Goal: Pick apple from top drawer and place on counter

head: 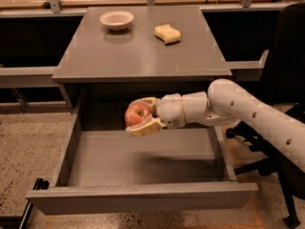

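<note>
The red-pink apple (137,115) sits between the cream fingers of my gripper (139,115), which is shut on it. The white arm reaches in from the right. The gripper holds the apple in the air above the open top drawer (143,197), just below the front edge of the counter (138,56). The drawer floor under it is bare grey, with the arm's shadow on it.
A white bowl (116,19) stands at the counter's back left and a yellow sponge block (167,33) at its back middle. A black office chair (286,80) stands to the right of the cabinet. Speckled floor lies to the left.
</note>
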Controlling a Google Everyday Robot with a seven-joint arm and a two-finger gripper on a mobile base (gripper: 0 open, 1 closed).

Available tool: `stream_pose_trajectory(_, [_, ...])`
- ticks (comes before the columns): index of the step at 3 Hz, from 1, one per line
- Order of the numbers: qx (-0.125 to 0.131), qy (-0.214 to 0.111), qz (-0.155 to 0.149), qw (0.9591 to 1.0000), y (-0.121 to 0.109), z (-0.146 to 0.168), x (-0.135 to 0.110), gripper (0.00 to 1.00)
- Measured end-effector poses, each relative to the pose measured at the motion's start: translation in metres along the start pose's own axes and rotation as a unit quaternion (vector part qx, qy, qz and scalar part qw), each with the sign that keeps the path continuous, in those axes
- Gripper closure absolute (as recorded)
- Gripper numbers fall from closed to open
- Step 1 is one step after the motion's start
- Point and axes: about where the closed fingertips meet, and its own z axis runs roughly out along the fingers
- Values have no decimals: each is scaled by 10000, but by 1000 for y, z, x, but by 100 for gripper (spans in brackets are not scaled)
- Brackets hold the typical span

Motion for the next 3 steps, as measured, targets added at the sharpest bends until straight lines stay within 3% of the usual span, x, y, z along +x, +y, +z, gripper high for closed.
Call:
stream_pose_trajectory(1, [-143, 199, -350, 9991, -25, -41, -53, 100])
stream_pose_trajectory(2, [-66, 141, -578, 9982, -42, -65, -81, 100])
stream_pose_trajectory(3, [-64, 137, -581, 9982, -42, -65, -81, 100])
